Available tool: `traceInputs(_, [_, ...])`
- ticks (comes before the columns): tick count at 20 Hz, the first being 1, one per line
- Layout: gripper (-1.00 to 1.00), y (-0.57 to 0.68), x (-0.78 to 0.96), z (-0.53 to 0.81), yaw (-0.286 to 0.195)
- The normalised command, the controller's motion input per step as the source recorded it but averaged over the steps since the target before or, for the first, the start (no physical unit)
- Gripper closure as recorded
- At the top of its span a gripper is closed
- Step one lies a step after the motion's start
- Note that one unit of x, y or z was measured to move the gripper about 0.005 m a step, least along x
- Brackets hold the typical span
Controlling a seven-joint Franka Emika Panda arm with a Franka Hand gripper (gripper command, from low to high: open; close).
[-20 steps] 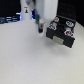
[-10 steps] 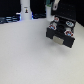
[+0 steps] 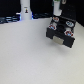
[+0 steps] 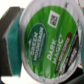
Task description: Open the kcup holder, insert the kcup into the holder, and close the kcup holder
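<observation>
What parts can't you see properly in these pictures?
- Gripper: finger cut off by the left edge in the wrist view; in the exterior view the arm is cut off by the top edge.
- Kcup: fills the wrist view, rim cut by edges, small print blurred.
- Kcup holder: exterior view too small and blurry to tell open from closed.

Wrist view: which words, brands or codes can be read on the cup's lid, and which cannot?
"GREEN MOUNTAIN": on the green part of the kcup lid.
"DARK MAGIC": on the green part of the lid.
Square code on a white patch: too blurred to read.
Small print under both names: too blurred to read.
Exterior view: no text can be read.
</observation>
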Motion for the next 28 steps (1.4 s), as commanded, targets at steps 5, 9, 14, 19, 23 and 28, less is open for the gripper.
traceInputs(5, [1.0, 0.48, 0.0, -0.01, 0.117])
traceInputs(9, [1.0, 0.47, 0.0, -0.09, 0.126])
traceInputs(14, [1.0, 0.44, 0.01, -0.17, 0.138])
traceInputs(19, [1.0, 0.35, 0.02, -0.33, 0.137])
traceInputs(23, [1.0, 0.15, 0.0, -0.35, 0.1])
traceInputs(28, [1.0, 0.03, -0.01, -0.29, 0.09])
